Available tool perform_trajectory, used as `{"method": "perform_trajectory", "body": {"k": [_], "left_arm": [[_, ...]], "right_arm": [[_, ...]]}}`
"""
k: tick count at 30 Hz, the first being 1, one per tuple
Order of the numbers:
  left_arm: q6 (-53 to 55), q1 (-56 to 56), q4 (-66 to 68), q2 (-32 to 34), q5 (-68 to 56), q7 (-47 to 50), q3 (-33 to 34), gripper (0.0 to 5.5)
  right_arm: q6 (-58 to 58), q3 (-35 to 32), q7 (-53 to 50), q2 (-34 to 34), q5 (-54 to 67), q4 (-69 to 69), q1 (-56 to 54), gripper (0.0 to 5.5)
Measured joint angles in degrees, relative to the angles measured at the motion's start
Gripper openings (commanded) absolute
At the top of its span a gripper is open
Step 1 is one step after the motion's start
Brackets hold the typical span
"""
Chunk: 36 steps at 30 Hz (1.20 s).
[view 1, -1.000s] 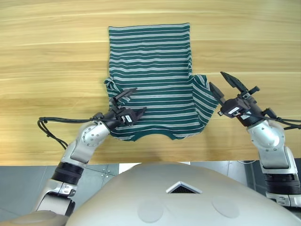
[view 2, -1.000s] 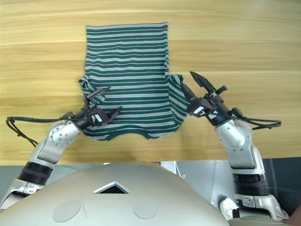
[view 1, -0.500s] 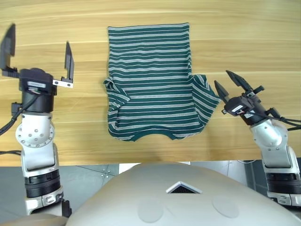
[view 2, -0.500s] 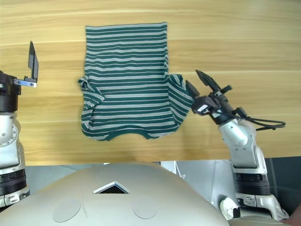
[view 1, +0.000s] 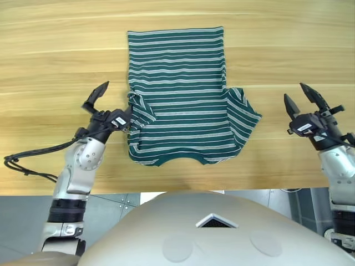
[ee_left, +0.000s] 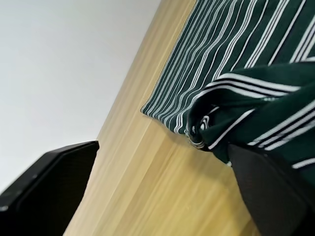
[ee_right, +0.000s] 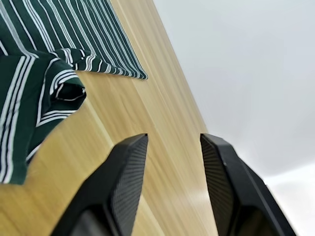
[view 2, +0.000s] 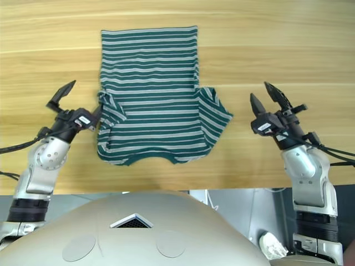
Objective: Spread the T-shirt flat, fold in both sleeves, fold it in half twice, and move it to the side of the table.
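A black cable (view 1: 30,160) runs from the left arm across the near left edge of the light wooden table (view 1: 55,44). The left gripper (view 1: 117,98) sits low over the table at the left side of the shirt, its 2 black fingers spread wide with nothing between them. One finger points to the far side over bare wood. The other lies right at the bunched left sleeve (view 1: 136,103); I cannot tell whether it touches the cloth.

The dark green T-shirt with thin white stripes (view 1: 177,77) lies in the middle of the table, its straight hem on the far side and its curved neckline toward the near edge. The body is flat and narrow at the far end. The left sleeve is crumpled in against the body. The right sleeve (view 1: 243,111) juts out to the right and lies on the wood, with a small fold at its far tip.

The right gripper (view 1: 295,93) is well apart from that sleeve, further right over bare table. Its 2 ribbed black fingers (ee_right: 129,182) stand apart and point toward the far side, holding nothing.
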Motion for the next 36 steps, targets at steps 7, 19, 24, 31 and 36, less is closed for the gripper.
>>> {"method": "perform_trajectory", "body": {"k": [7, 19, 24, 31, 36], "left_arm": [[-0.27, -4.66, 2.74, -0.67, 0.03, 1.75, -0.93, 4.81], [-3.61, -13.75, 14.5, 0.46, 3.28, 1.79, -8.35, 4.81], [-5.73, -13.72, 14.55, 0.22, 2.1, 4.12, -8.59, 4.81], [-12.64, -5.72, -5.07, -0.86, -10.56, 9.17, 4.3, 4.81], [-10.2, 5.76, -11.85, -0.04, -17.65, 3.54, 8.87, 4.81]], "right_arm": [[-0.29, 0.68, -0.19, 0.32, -0.9, 0.94, 0.04, 1.99], [-0.34, 1.86, -0.52, 0.64, -1.22, 0.55, 0.04, 1.99], [-0.33, 1.94, -0.6, 0.75, -1.21, 0.18, 0.58, 1.99], [-0.06, 2.24, -0.66, 0.97, -1.17, -0.52, 0.99, 1.99], [0.16, 2.37, -0.61, 0.97, -1.16, -0.82, 1.31, 1.99]]}}
